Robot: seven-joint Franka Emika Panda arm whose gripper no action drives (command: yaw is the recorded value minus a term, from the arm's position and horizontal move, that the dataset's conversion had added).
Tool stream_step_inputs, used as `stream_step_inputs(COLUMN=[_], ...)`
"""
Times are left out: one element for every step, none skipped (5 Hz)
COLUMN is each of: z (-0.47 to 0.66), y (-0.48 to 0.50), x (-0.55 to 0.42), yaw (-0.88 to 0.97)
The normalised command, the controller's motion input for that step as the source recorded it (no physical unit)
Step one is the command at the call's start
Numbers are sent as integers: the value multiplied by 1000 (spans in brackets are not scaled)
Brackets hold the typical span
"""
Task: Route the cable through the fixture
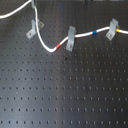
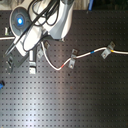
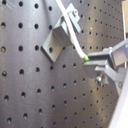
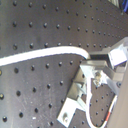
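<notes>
The white cable (image 1: 50, 49) runs across the black perforated board, sagging between grey clip fixtures. It carries a red band (image 1: 59, 46), a blue band (image 1: 95, 33) and a yellow band (image 1: 118, 31). It passes the middle clip (image 1: 71, 37) and the clip at the first exterior view's right (image 1: 114, 29). In the second exterior view the arm (image 2: 30, 30) leans over the left clip (image 2: 33, 67). In the first wrist view my gripper (image 3: 97, 61) is shut on the cable (image 3: 75, 35) at a green band (image 3: 86, 58), beside a clip (image 3: 61, 34). The second wrist view shows the cable (image 4: 45, 51) entering the fingers (image 4: 100, 59).
My gripper shows at the top edge of the first exterior view. Dark cables hang over the arm's wrist. A small blue object (image 2: 1, 84) lies at the second exterior view's left edge. The board (image 1: 65, 95) has rows of holes.
</notes>
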Motion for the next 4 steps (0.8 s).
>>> stream_step_inputs(z=[73,443,650,122], y=[292,329,216,76], x=[-210,-49,26,-60], yaw=[0,0,-51,-137])
